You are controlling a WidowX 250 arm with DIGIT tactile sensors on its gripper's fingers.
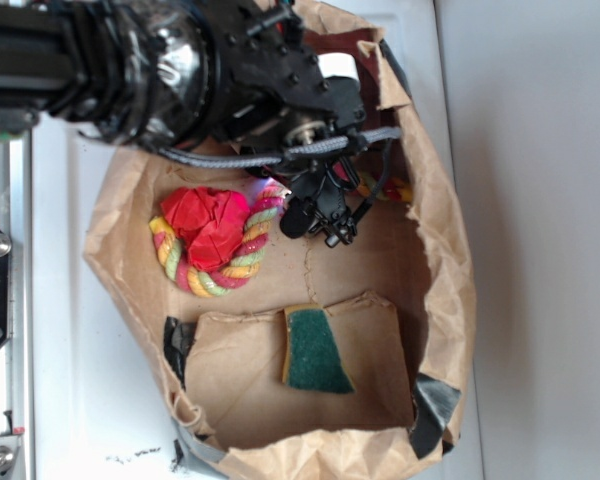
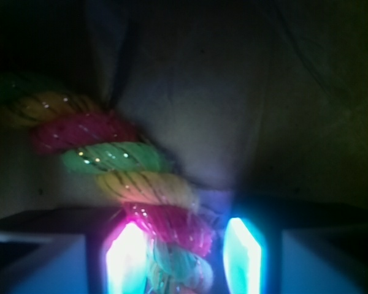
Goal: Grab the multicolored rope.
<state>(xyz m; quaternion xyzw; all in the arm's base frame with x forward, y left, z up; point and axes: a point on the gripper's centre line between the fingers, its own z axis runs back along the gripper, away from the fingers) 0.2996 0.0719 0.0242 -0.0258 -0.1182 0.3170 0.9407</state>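
Down in the wrist view, the gripper (image 2: 183, 251) has its two glowing fingers (image 2: 124, 256) standing apart with the multicolored rope (image 2: 126, 184) running between them; the left pad looks to be touching the red strand, while a thin dark gap shows beside the right pad, so whether the jaws are actually pinching the rope cannot be told. The rope climbs away from the fingers toward the upper left of that view in bands of green, red, yellow, green, red and yellow, over a dim brown surface.

In the exterior view the gripper (image 1: 320, 222) hangs inside the brown paper bag (image 1: 442, 250), near the bag's far wall, with the black arm (image 1: 180, 60) reaching in from the upper left and a grey braided cable (image 1: 280, 152) looping across it. The rope (image 1: 235, 268) lies just left of the gripper, curled in a loose ring on the bag's floor, its middle part running to the fingers and on to the gripper's right. A crumpled red wad (image 1: 208, 225) sits in the middle of that ring, resting on the rope. Nearer the camera, well apart from the rope, a green sponge (image 1: 316, 350) with a yellow edge lies flat on a folded flap of the bag. The bag stands on a white table (image 1: 70, 330).
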